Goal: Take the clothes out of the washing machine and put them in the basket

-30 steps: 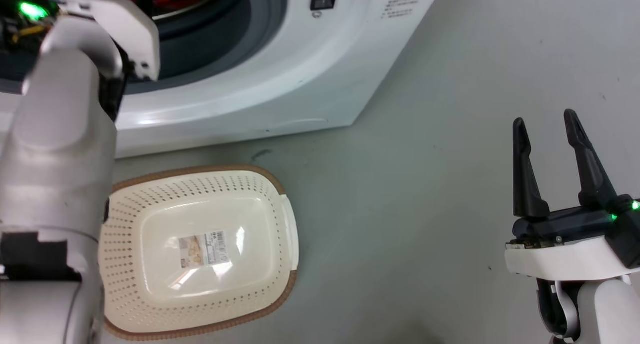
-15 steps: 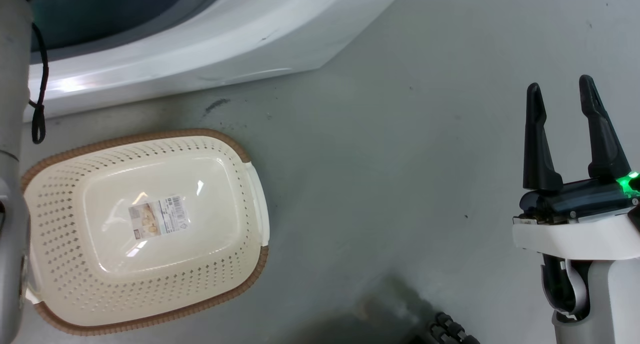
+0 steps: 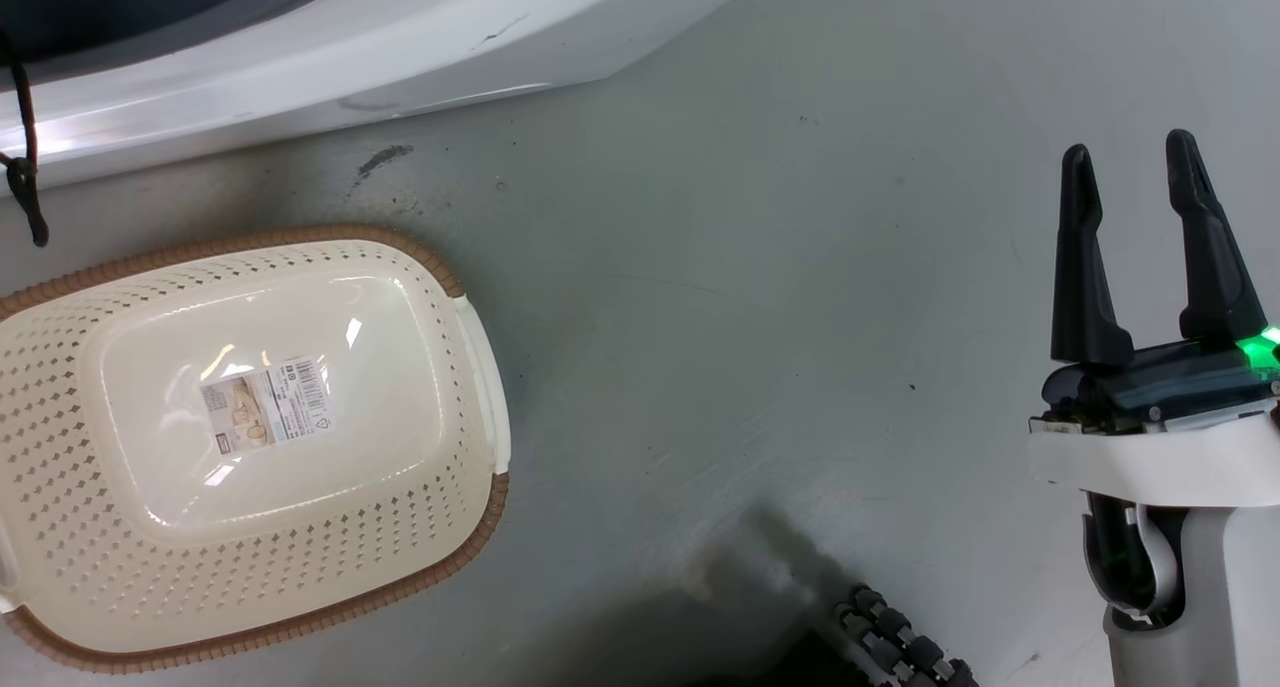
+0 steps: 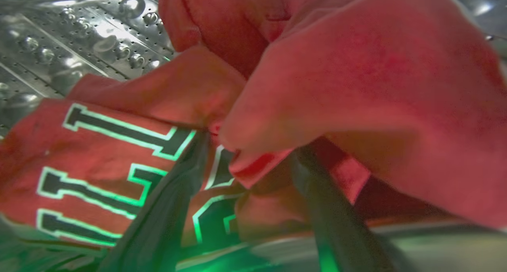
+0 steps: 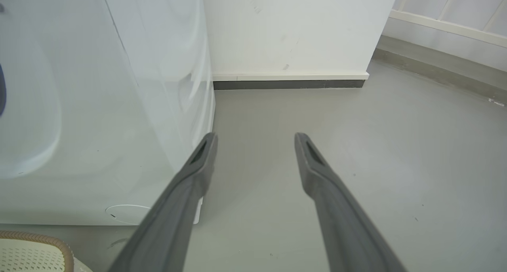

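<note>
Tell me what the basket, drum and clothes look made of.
Basket: glossy cream plastic, going by its sheen and moulded holes. Drum: shiny perforated metal, probably steel. Clothes: soft matte red fabric that folds and drapes; the weave is too blurred to tell.

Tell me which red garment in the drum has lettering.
The jersey, low on the left in the left wrist view, with black pale-edged letters. The other garment, bunched on the right, is plain red.
</note>
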Motion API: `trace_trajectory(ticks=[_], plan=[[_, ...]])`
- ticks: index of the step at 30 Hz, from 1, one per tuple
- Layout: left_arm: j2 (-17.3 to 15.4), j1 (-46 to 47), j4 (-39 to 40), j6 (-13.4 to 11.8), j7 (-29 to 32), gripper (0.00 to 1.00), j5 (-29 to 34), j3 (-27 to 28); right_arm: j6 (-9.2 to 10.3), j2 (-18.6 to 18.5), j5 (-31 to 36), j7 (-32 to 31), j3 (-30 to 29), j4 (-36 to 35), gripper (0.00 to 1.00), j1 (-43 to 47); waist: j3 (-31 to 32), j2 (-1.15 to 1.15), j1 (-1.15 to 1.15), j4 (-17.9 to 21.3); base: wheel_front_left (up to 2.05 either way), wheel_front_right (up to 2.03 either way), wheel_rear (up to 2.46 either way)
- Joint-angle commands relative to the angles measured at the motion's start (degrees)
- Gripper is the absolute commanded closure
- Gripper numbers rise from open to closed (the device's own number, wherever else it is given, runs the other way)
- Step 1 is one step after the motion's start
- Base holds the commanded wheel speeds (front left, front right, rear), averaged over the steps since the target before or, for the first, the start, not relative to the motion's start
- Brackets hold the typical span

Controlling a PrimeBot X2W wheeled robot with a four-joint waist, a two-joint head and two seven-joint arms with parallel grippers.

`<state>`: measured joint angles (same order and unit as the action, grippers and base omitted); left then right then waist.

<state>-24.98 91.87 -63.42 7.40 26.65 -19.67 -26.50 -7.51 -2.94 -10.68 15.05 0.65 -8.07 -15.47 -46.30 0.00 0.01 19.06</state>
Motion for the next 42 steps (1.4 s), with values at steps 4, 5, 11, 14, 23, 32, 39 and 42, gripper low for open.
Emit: trace_trajectory(ticks=[4,5,11,14,23,32,39,42], plan=[[-0.5,0.4,-0.7,0.0,0.1,0.0,-1.0,-2.2,0.04,0.1,-0.7,0.2,-0.1,0.1,0.0,-1.4,-0.3,0.0,-0.01,0.2,0.0,0.0,0.0],[-0.9,0.6,-0.5,0.0,-0.6,0.77,-0.9,-2.5,0.04,0.1,-0.8,0.2,-0.1,0.2,0.0,-1.4,-0.3,0.0,-0.01,0.3,0.0,0.0,0.0],[-1.5,1.4,-1.1,0.0,-4.8,1.0,-2.2,-3.3,0.04,0.1,-0.8,0.2,0.0,0.5,0.0,-1.2,0.2,0.0,-0.01,0.5,0.0,0.0,0.0],[-1.4,1.1,-1.3,0.0,-7.2,1.0,-2.7,-3.8,0.04,0.1,-0.4,0.2,0.0,0.7,0.0,-1.0,1.1,0.0,-0.01,0.2,0.0,0.0,0.0],[0.9,-4.4,-0.6,0.0,-17.7,1.0,-6.1,-6.2,0.04,0.1,2.0,0.2,-0.5,1.2,0.0,0.3,6.2,0.0,-0.01,-3.5,0.0,0.0,0.0],[4.4,-15.2,1.6,0.0,-29.2,1.0,-10.2,-10.9,0.04,0.1,6.1,0.2,-0.9,2.8,0.0,2.7,13.9,0.0,-0.01,-8.6,0.0,0.0,0.0],[5.4,-22.4,3.0,0.0,-35.5,1.0,-12.6,-12.7,0.04,0.1,7.8,0.2,-0.9,3.9,0.0,5.6,19.0,0.0,-0.01,-10.8,0.0,0.0,0.0],[6.0,-25.7,3.8,0.0,-38.1,1.0,-13.4,-13.4,0.04,0.1,8.6,0.2,-0.7,4.4,0.0,7.2,21.7,0.0,-0.01,-11.8,0.0,0.0,0.0]])
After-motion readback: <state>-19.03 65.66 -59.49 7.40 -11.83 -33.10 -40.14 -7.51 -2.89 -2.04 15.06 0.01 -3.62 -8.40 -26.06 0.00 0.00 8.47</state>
